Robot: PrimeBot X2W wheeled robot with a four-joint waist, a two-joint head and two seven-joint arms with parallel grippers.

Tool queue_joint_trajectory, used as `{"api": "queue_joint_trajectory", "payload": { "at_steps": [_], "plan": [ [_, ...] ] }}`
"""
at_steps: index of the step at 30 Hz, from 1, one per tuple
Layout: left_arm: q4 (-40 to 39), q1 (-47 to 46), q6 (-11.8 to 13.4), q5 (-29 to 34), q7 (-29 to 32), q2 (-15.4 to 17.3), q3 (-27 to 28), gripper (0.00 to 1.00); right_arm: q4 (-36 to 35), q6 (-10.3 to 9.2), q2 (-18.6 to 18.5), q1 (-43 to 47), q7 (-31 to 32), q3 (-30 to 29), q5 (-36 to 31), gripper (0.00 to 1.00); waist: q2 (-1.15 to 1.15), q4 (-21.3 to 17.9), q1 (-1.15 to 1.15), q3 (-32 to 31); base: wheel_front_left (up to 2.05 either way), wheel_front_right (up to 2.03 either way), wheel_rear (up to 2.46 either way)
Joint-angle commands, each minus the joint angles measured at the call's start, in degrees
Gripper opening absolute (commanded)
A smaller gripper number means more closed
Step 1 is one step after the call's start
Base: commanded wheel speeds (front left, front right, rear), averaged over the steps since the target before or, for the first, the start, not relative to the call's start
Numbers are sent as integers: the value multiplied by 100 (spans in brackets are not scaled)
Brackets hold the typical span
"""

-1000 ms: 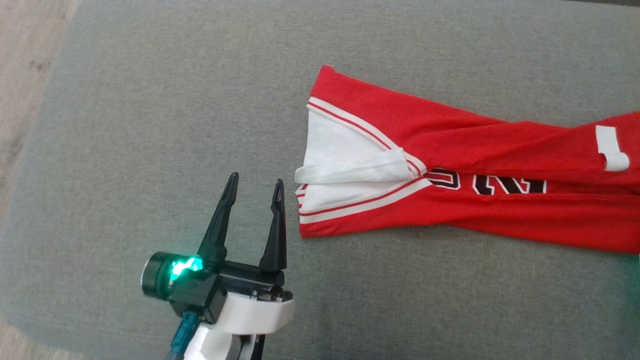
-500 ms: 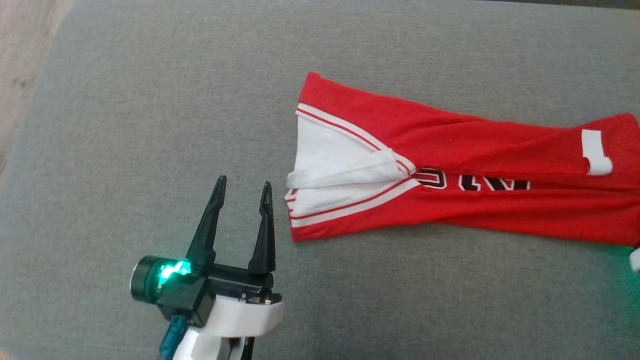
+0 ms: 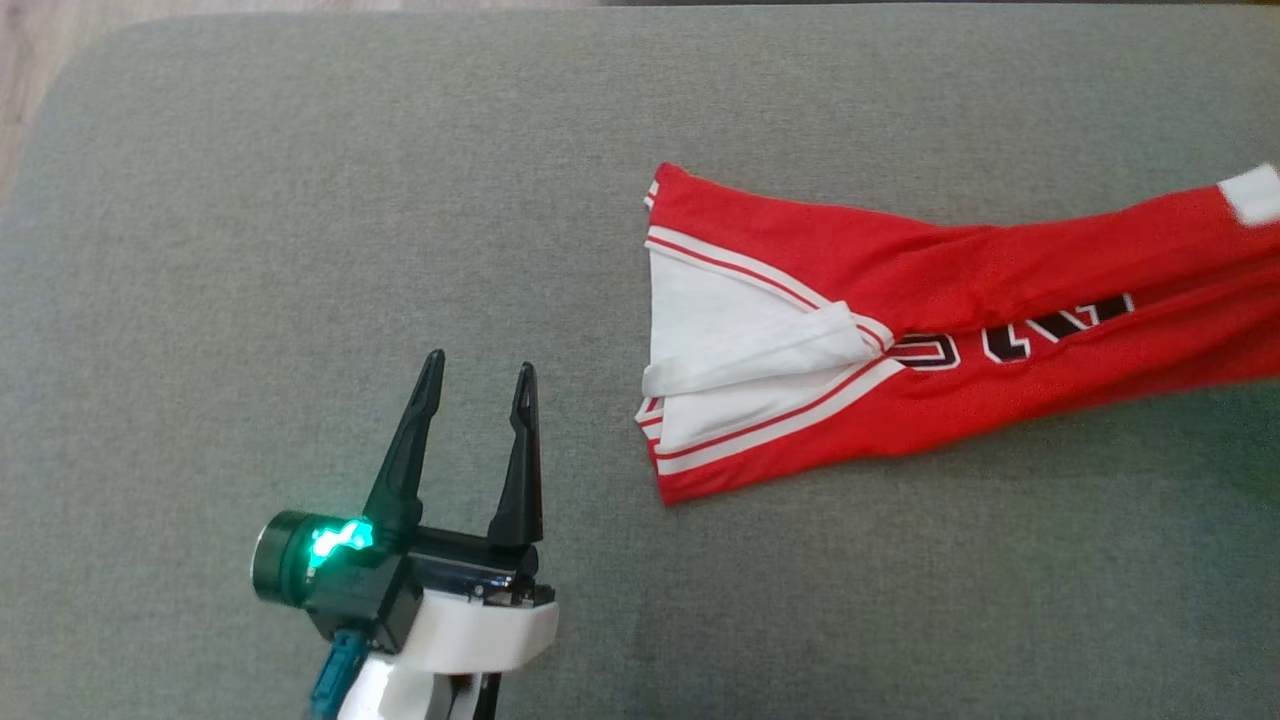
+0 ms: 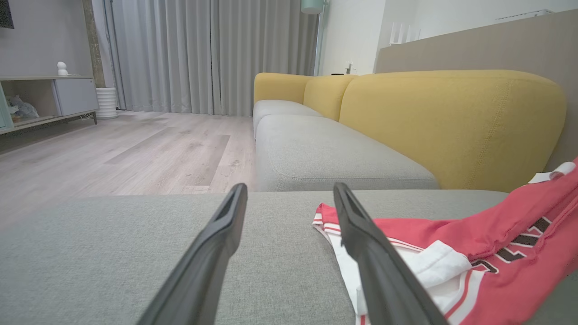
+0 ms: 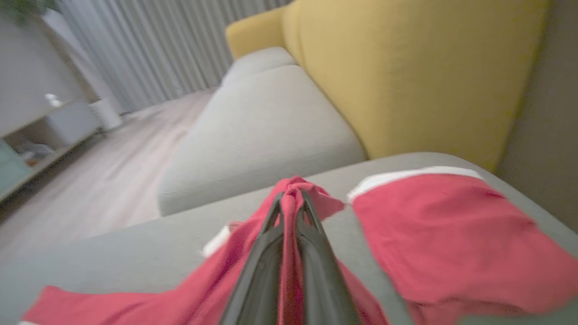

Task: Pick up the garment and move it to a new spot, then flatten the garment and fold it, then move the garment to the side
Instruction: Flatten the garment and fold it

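**Right gripper clamped on garment, left open beside the collar end**

The garment (image 3: 1000,270) lies on the grey seat (image 3: 300,200), in the right half of the head view. Its long axis runs left to right, tilting up toward the right edge. The collar (image 3: 740,340) end, white lining showing, points at the left gripper (image 3: 480,365). That gripper is low over the seat, jaws wide apart, nothing in them. The garment is to its right and a bit forward, near but apart, with bare seat between them. The left arm is nearer the collar end.

Right wrist view: the right gripper (image 5: 292,198) is closed tight on a bunched red fold, cloth pinched between the fingers. Another red cloth is spread on the seat to its right. It's blurry, so I cannot tell which hem or corner is held.

Left wrist view adds height: the garment (image 4: 496,230) climbs off the seat toward the right, so that end looks raised, not flat. A yellow backrest (image 4: 451,122) stands behind. The left gripper (image 4: 289,187) has its right finger crossing the collar end in view, not touching as far as I can tell.

The head view gives the layout from above, with a twist along the middle.

My guess is that the pick-up-and-move step is in hand. The left gripper would have to go right and forward for the collar end
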Motion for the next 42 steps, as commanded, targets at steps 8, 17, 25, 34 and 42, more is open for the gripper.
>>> {"api": "queue_joint_trajectory", "payload": {
  "at_steps": [8, 17, 25, 34, 42],
  "plan": [
    [-138, -45, -52, -121, -29, -19, 83, 100, -2020, -4, 945, -129, 566, 732, 145, 0, 0, 262, 0, -33, 0, 0, 0],
    [-69, -70, -43, -238, -29, -19, -63, 100, -1892, -4, 1631, -157, 542, 2119, -71, 0, 0, 748, 0, -80, 0, 0, 0],
    [9, -27, 1, -369, -29, -19, -192, 100, -415, -4, 1681, -231, -191, 3292, 211, 0, 0, 1168, 0, -91, 0, 0, 0],
    [-1, -44, 43, -420, -29, -19, -243, 100, 699, -4, 1683, -483, -837, 4188, 673, 100, 0, 1255, 0, -31, 0, 0, 0],
    [4, -13, 47, -384, -29, -19, -143, 100, 382, -4, 1683, -478, -1378, 4356, 693, 100, 0, 1015, 0, -151, 0, 0, 0]
  ]
}}
